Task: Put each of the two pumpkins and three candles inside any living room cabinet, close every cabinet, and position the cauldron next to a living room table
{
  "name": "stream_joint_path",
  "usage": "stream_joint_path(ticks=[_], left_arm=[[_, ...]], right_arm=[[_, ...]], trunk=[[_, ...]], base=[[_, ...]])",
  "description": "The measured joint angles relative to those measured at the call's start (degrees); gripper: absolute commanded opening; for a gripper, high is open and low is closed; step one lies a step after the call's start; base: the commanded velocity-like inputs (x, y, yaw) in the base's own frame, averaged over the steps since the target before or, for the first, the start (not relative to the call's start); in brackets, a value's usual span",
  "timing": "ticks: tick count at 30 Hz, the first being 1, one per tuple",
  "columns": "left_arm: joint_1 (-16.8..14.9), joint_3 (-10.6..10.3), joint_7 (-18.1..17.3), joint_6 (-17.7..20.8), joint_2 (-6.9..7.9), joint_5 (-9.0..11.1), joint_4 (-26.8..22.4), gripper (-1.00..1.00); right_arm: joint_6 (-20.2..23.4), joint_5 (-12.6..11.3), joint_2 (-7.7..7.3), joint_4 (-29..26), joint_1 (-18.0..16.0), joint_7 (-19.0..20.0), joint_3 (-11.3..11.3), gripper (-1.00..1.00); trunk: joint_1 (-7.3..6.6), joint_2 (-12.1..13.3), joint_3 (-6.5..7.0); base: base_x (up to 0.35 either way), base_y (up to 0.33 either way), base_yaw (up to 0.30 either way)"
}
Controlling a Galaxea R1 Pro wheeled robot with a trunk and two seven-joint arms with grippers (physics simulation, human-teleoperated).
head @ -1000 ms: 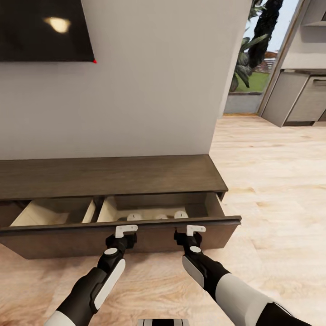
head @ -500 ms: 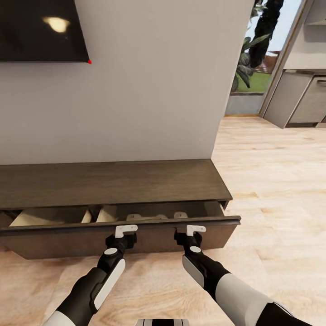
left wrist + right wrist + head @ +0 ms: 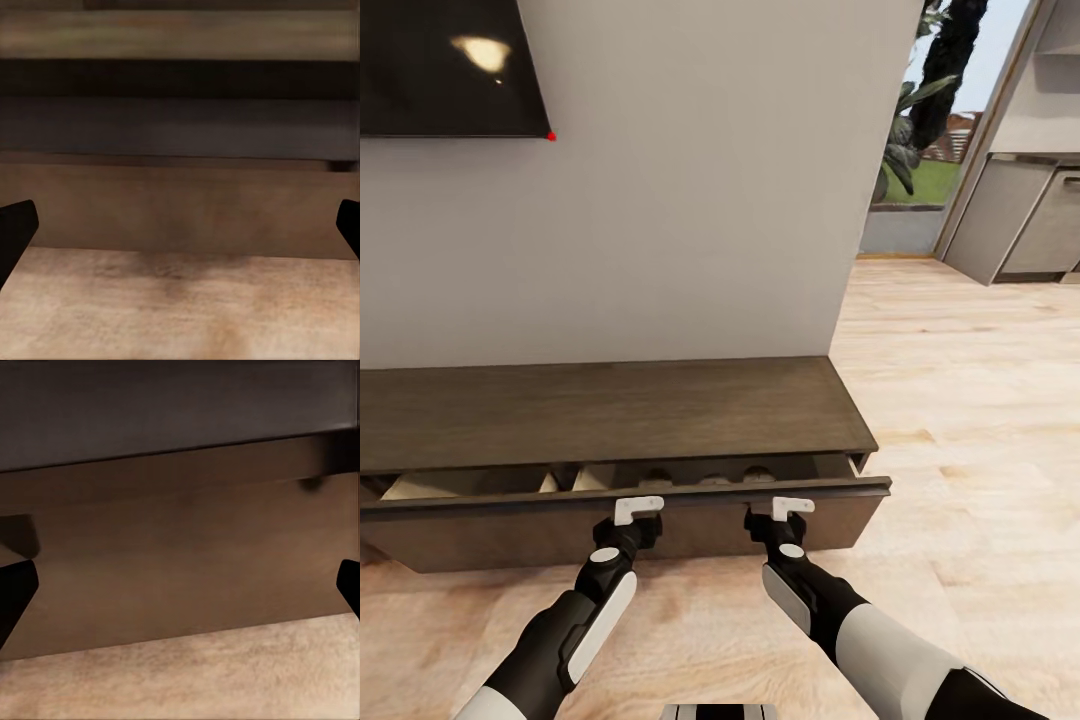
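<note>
Where wrist views blur, candles [image 3: 705, 479] inside drawer [image 3: 610, 520]

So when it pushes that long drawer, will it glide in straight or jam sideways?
Probably straight: the left gripper and right gripper press the drawer front at spaced points. It looks rigid and fairly heavy, being long wood. Only a narrow gap remains, so jamming seems unlikely.
</note>
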Motion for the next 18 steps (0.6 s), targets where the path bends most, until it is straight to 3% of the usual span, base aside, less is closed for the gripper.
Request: stream_joint_path(ticks=[18], left_arm=[[0.00,0.00,0.00,0.00,0.00,0.00,-0.02,1.00]], right_arm=[[-0.02,0.08,0.00,0.00,0.00,-0.02,-0.02,1.00]], trunk=[[0.01,0.00,0.00]], base=[[0.045,0.000,0.000]])
